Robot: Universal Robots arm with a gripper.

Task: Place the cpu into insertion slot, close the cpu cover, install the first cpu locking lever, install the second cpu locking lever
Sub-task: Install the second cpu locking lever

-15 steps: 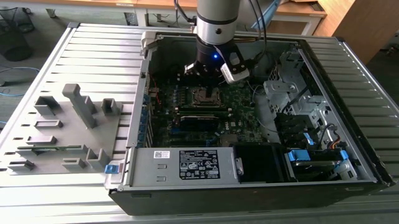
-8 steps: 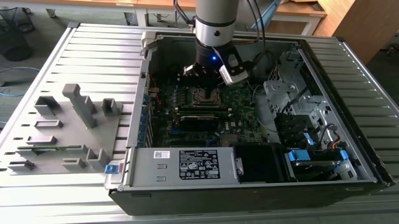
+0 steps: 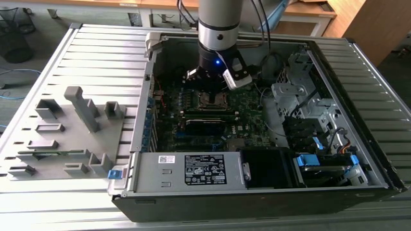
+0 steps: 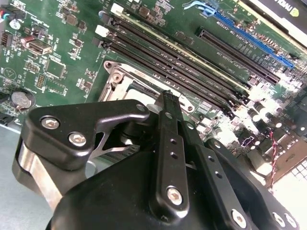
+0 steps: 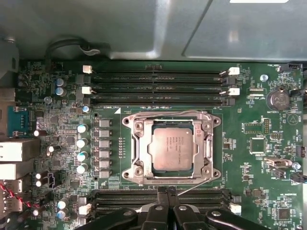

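The cpu (image 5: 172,146) lies flat in the insertion slot (image 5: 209,125), its silver top showing through the opening of the cpu cover (image 5: 138,143), which is folded down around it. One thin wire lever (image 5: 163,113) runs along one edge of the socket. Another lever (image 5: 196,186) slants up off the opposite edge toward my fingertips. My gripper (image 5: 166,190) is shut, hovering just beside that edge. In the second wrist view the gripper (image 4: 166,94) has its tips pressed together above the socket frame (image 4: 120,81). In the exterior view the gripper (image 3: 207,91) hangs over the socket (image 3: 209,102).
Long black memory slots (image 5: 158,86) flank the socket on both sides. The open computer case holds a power supply (image 3: 186,168) at the front and drive bays (image 3: 321,144) on the exterior view's right. A grey fixture tray (image 3: 64,130) sits outside on the exterior view's left.
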